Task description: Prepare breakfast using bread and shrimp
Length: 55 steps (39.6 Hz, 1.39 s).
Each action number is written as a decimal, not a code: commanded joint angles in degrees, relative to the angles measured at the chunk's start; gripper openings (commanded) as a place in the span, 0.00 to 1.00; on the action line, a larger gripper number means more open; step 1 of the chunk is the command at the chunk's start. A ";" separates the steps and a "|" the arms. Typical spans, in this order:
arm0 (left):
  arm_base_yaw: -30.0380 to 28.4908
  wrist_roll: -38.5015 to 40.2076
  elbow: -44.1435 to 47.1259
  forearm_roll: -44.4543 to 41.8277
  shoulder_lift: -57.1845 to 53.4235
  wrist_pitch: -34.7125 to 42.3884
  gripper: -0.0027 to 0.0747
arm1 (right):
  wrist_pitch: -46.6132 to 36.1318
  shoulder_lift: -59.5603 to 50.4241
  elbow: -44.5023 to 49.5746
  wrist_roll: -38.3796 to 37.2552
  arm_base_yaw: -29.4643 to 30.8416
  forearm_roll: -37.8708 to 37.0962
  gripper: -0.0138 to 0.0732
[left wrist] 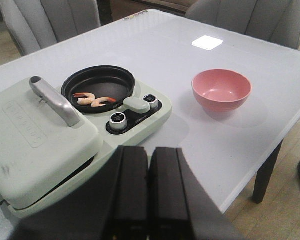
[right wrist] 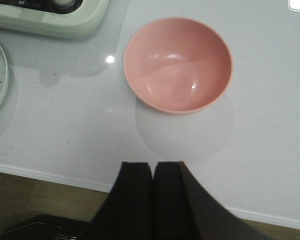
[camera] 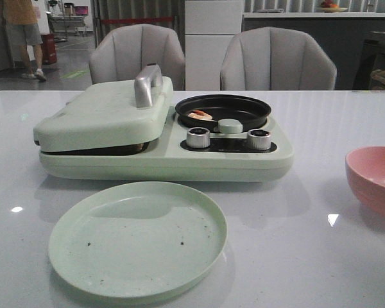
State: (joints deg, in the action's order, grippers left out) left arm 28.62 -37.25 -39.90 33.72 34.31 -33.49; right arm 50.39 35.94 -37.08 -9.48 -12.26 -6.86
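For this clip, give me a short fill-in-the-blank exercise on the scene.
1. The shrimp lie in the black ____ on the breakfast maker.
2. The maker's sandwich lid is ____.
3. The bowl is coloured ____.
4. The green plate holds ____ food.

Missing words: pan; closed; pink; no

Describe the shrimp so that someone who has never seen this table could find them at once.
Start at the pale green breakfast maker in the middle of the white table. On its right half, behind two silver knobs, sits a round black pan. The shrimp are two small curled pale pieces with orange-red marks, the only food lying in that pan.
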 commanded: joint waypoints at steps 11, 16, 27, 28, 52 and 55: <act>-1.72 5.86 -0.42 0.21 0.05 6.79 0.16 | -4.03 -0.07 -1.42 0.54 0.02 -0.45 0.18; -1.97 5.86 0.46 -0.04 0.05 6.88 0.16 | -4.03 -0.07 -1.42 0.54 0.02 -0.45 0.18; -1.97 5.86 0.46 -1.71 0.05 7.03 0.16 | -4.03 -0.07 -1.42 0.54 0.02 -0.45 0.18; -1.97 5.86 0.46 -4.14 0.05 7.32 0.16 | -4.03 -0.07 -1.42 0.54 0.02 -0.45 0.18; -26.45 9.04 13.74 -13.56 -25.14 10.02 0.16 | -3.90 -0.07 -1.42 0.54 0.02 -0.45 0.18; -28.15 9.48 16.55 -12.60 -27.33 10.15 0.16 | -3.90 -0.07 -1.42 0.54 0.02 -0.45 0.18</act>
State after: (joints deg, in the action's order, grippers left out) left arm 2.18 -28.86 -24.16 19.31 8.50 -28.13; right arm 50.19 35.94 -37.08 -9.39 -12.26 -6.86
